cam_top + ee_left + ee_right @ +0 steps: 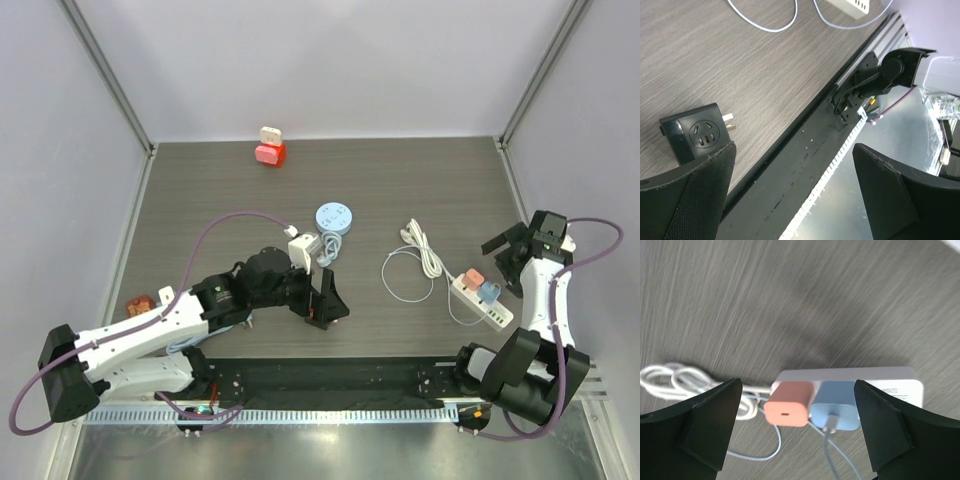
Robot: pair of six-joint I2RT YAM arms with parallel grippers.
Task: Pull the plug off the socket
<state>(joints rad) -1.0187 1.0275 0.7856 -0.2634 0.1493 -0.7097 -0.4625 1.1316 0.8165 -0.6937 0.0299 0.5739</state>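
Note:
A white power strip [483, 302] lies at the right of the table, with a pink plug [472, 277] and a blue plug [489, 291] seated in it side by side. In the right wrist view the strip [890, 377], the pink plug [788, 404] and the blue plug [838, 407] with its pale cable sit between the open fingers. My right gripper [503, 262] [797, 390] is open, hovering over the plugs without touching them. My left gripper [325, 300] [794, 150] is open and empty at the near table edge.
A black adapter cube [695, 132] lies beside my left finger. A white adapter [302, 247], a blue round disc [334, 217], a coiled white cable [425, 255] and a red and white block [270, 150] lie on the table. A black rail [330, 375] runs along the near edge.

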